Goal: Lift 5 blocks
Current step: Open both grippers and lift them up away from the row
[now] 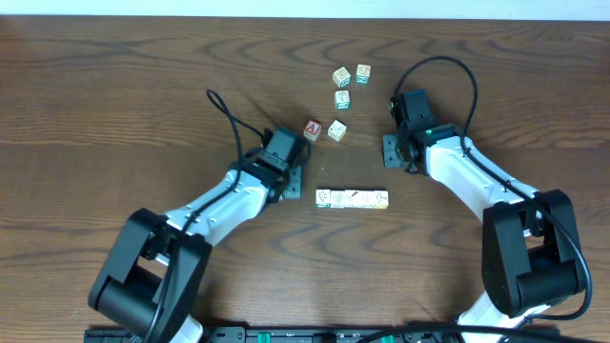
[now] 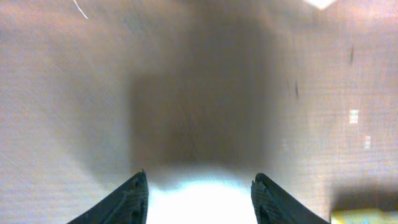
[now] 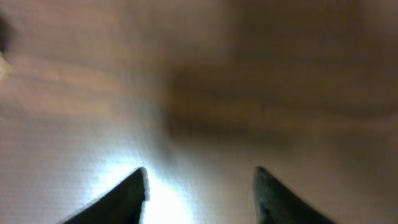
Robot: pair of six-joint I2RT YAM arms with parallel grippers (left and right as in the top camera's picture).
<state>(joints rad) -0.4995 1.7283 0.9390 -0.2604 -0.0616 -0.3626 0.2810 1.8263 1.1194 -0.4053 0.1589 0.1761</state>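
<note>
Several pale blocks [image 1: 352,198] lie end to end in one short row on the dark wooden table, between my two arms. My left gripper [image 1: 289,181] is just left of the row and points down at the table. It is open, with bare wood between its fingers [image 2: 200,180]. A pale edge [image 2: 364,216] shows at the lower right of the left wrist view, probably the row's end. My right gripper [image 1: 393,151] is up and to the right of the row, apart from it. It is open over bare wood [image 3: 200,174].
Loose cubes lie behind the row: a red "A" cube [image 1: 312,129], a pale cube [image 1: 336,131] beside it, another [image 1: 342,99] farther back, and a pair [image 1: 352,74] at the rear. A black cable [image 1: 233,119] trails from the left arm.
</note>
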